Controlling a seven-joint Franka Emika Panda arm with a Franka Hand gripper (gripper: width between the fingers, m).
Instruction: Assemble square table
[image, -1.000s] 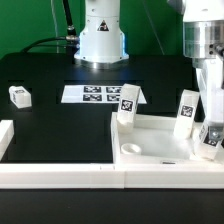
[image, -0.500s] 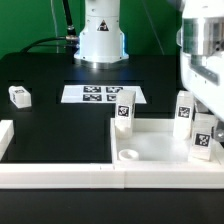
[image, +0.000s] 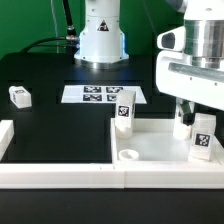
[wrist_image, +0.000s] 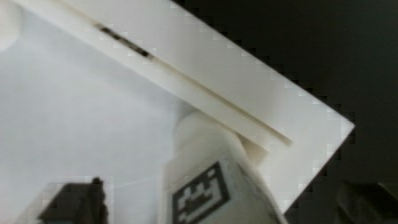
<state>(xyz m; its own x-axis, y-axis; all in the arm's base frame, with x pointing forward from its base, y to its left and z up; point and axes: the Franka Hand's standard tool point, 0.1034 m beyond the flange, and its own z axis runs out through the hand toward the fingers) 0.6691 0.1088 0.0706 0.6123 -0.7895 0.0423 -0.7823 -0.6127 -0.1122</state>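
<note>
Background: a green wall stands behind, and the white base of the arm (image: 100, 35) is at the far edge of the black desk (image: 50, 120).
Far left: one loose leg block (image: 18, 95) lies alone on the desk, well apart from the other parts, and a dark tag shows on it.
Left edge and front: white border bars (image: 60, 175) run along the left side and the near side of the desk.
Middle: the marker board (image: 100, 95) lies flat on the desk in front of the arm's base, between the loose leg block and the table parts.
Right of middle: the square table top (image: 150, 150) rests on the desk with its raised rim up, just behind the front border bar. A round socket (image: 130, 151) shows in its near corner.
Corner leg: the first upright leg (image: 124, 112) stands at the far corner of the top on the exterior view's left, with its tag toward the camera.
Right side: the second upright leg (image: 204, 138) stands in the top with its tag visible. The third upright leg (image: 183, 125) is behind it, partly hidden.
Tool: the tool (image: 190, 106) hangs over these two right legs. It is spread open.
Wrist view: the picture is blurred. It shows the rim of the square table top (wrist_image: 249, 70), one tagged leg (wrist_image: 205, 190) just beside that rim, and a dark finger (wrist_image: 71, 200) near the leg.
</note>
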